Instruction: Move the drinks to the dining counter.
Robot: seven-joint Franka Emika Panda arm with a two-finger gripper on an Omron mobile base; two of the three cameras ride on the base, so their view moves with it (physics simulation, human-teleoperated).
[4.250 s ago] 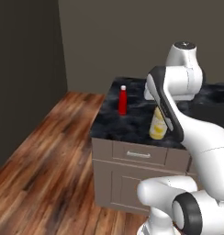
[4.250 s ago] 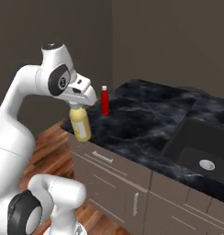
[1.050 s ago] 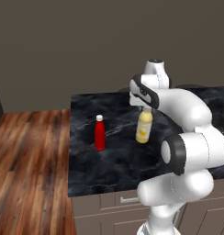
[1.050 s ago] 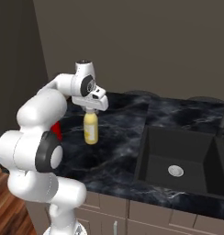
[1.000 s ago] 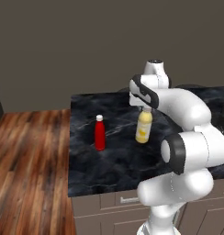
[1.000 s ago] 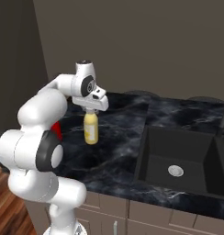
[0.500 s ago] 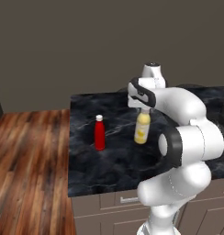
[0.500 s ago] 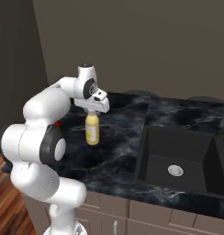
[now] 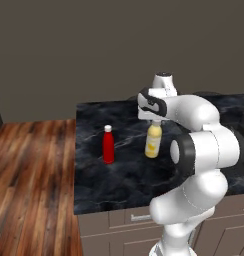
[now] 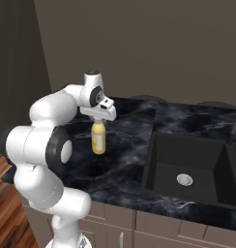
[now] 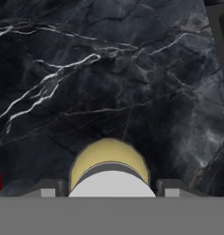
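Black white-veined marble covers the worktop (image 9: 119, 175), which sits over taupe drawers with a handle at its front edge and ends at a squared left corner beside wood flooring (image 9: 29, 175); a plain dark wall runs behind it. Toward the right end of the worktop a dark sink basin (image 10: 192, 167) is sunk into the stone, holding nothing but its round drain. Standing upright on the marble well back from the front edge is the yellow juice bottle (image 9: 153, 141), with bare stone open on all sides of it. The gripper (image 9: 155, 121) comes down on it from above, its fingers (image 11: 171, 186) closed on either side of the bottle's neck under the pale cap (image 11: 112, 183), so the bottle is held at the top while its base looks to be on or just above the marble; which of the two cannot be told. The red bottle (image 9: 108, 144) with its white cap stands upright to the left of the yellow one, nearer the worktop's left edge, apart from it and untouched. In the hand view only a sliver of red shows at the left border, and the yellow bottle's body is mostly hidden under its own cap. In the right base view the arm's upper links cover the spot where the red bottle stands
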